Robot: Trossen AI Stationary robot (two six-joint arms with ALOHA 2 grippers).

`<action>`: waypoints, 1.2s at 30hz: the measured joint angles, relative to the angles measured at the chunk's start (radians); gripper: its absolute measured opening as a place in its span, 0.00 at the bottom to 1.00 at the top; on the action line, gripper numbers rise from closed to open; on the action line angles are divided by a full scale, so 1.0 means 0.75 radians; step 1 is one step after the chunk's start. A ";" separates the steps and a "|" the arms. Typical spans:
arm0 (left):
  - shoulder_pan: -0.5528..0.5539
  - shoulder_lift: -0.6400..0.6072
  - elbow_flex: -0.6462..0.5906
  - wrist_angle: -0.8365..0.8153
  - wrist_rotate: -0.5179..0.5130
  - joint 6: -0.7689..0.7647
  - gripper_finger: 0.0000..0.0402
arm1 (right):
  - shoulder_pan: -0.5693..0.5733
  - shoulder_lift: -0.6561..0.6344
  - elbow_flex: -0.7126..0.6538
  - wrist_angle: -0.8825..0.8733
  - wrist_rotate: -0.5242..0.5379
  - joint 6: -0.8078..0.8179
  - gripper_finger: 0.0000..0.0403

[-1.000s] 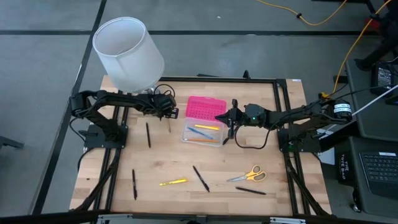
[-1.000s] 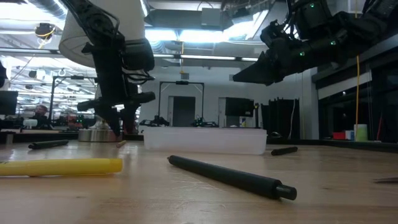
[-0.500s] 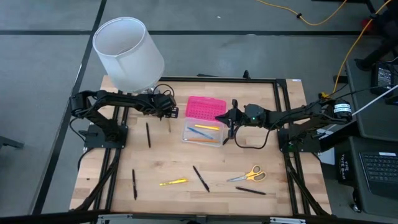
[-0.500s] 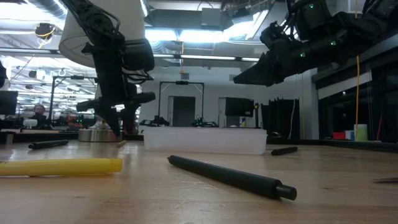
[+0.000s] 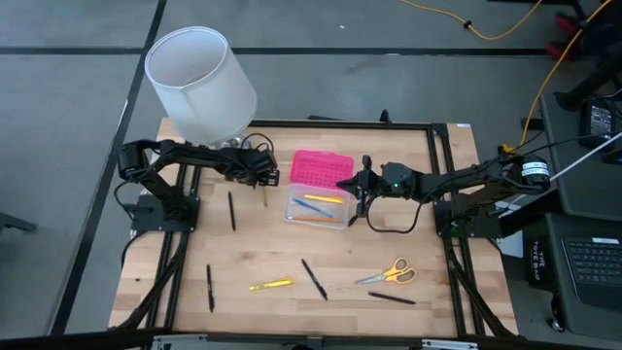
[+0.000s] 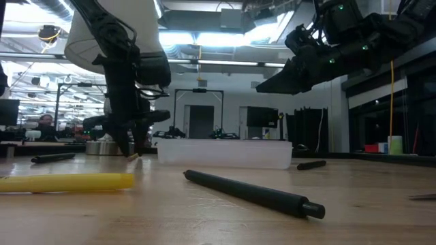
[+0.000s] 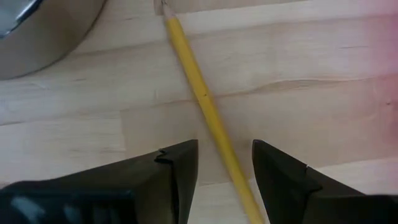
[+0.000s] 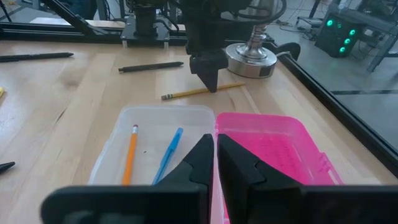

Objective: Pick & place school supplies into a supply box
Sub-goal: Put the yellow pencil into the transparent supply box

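A yellow pencil [image 7: 202,99] lies flat on the table beside the lamp's metal foot. My left gripper [image 7: 224,174] points down over it, open, with one finger on each side of the pencil's shaft; I cannot see them touch it. The same gripper [image 8: 210,81] shows in the right wrist view, above the pencil [image 8: 186,93]. The supply box stands open, with the clear base [image 5: 316,210] toward the near side and the pink lid [image 5: 322,167] laid back behind it. An orange pencil [image 8: 129,155] and a blue pen [image 8: 169,152] lie in the base. My right gripper [image 8: 215,155] hangs shut above the box's hinge line.
A white lampshade [image 5: 199,83] stands at the far left corner. On the near half of the table lie black pens [image 5: 231,210] [image 5: 209,288] [image 5: 313,278] [image 5: 392,297], a yellow marker [image 5: 270,285] and yellow-handled scissors [image 5: 387,273]. Another black pen [image 5: 354,219] lies by the box's right end.
My left gripper has sunk a little toward the yellow pencil, its fingers still apart. The right gripper and the box have kept still.
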 joint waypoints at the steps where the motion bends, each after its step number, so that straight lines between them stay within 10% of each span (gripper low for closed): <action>1: 0.002 0.004 0.000 0.003 0.000 0.011 0.36 | 0.000 0.000 0.000 0.000 0.000 0.000 0.07; 36: 0.017 0.027 0.004 -0.059 0.103 0.708 0.29 | 0.000 0.000 -0.001 -0.004 0.000 0.001 0.07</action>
